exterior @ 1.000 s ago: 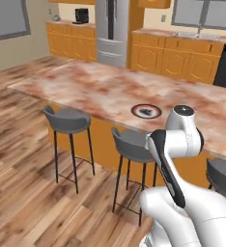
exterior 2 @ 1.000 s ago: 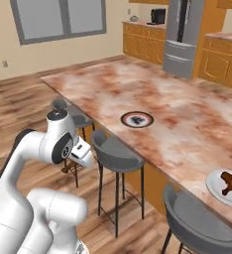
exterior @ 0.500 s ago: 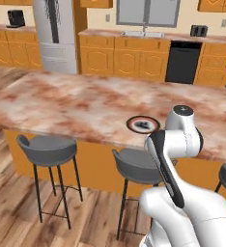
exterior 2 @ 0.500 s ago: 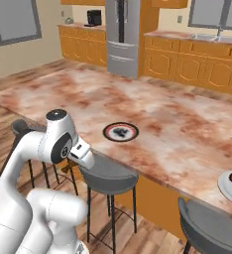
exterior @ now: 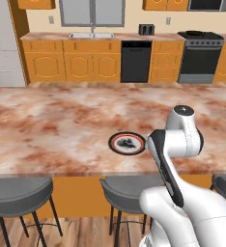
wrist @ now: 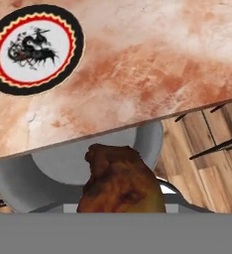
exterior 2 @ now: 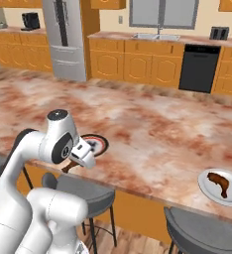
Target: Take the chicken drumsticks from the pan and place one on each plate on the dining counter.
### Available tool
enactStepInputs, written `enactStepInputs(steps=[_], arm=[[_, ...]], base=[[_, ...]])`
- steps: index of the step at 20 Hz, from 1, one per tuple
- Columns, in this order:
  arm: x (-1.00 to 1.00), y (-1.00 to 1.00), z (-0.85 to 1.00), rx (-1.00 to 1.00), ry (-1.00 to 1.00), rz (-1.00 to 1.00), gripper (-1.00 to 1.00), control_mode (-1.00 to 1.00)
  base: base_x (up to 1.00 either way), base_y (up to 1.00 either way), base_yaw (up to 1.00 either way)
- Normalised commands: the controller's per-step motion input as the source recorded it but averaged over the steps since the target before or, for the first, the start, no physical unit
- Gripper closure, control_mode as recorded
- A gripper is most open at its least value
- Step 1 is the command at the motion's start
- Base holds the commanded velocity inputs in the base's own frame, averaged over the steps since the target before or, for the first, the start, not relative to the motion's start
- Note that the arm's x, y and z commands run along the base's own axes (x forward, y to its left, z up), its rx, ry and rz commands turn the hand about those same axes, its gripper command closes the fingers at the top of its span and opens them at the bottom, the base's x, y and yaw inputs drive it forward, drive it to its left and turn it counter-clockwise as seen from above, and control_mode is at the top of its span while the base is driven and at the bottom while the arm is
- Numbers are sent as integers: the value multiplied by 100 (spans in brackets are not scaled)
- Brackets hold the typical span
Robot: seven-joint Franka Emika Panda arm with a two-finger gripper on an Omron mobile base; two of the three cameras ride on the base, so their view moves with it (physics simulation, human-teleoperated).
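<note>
My gripper [exterior 2: 74, 162] is shut on a brown chicken drumstick [exterior 2: 68, 166], held low just off the near edge of the dining counter [exterior 2: 162, 134]. In the hand view the drumstick [wrist: 120, 181] hides the fingertips, above a stool seat. The plate with dark rim, red ring and white centre [wrist: 34, 48] lies bare on the counter [wrist: 162, 59], just beyond the edge; it also lies at mid-counter [exterior: 127, 143] and behind my hand [exterior 2: 94, 144]. A white plate [exterior 2: 222, 184] at the right carries another drumstick [exterior 2: 220, 182]. A dark low shape [exterior: 197, 33] on the far stove is too small to name.
Grey bar stools [exterior: 18, 193] [exterior 2: 83, 191] [wrist: 63, 166] stand along the counter's near side, over wooden floor. Orange cabinets, a black dishwasher [exterior: 136, 61], a stove [exterior: 200, 57] and a steel fridge [exterior 2: 68, 39] line the back wall.
The whole scene has swung across both base views, so the base has moved and now faces the counter squarely. The arm keeps its pose with the drumstick in the gripper.
</note>
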Motion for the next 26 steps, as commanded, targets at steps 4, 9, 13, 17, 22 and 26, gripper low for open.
enactStepInputs(steps=[4, 9, 13, 17, 22, 26], arm=[[0, 0, 0, 0, 0, 0, 100, 100], [0, 0, 0, 0, 0, 0, 100, 100], [14, 7, -2, -1, 1, 0, 100, -100], [82, 29, -3, 0, 0, 0, 100, -100], [94, 39, -4, 0, 0, 0, 100, -100], [99, 31, -17, 0, 7, 0, 100, -100]], base=[[34, 17, -20], [35, 24, -12], [33, 20, -6], [0, 0, 0], [0, 0, 0], [0, 0, 0]])
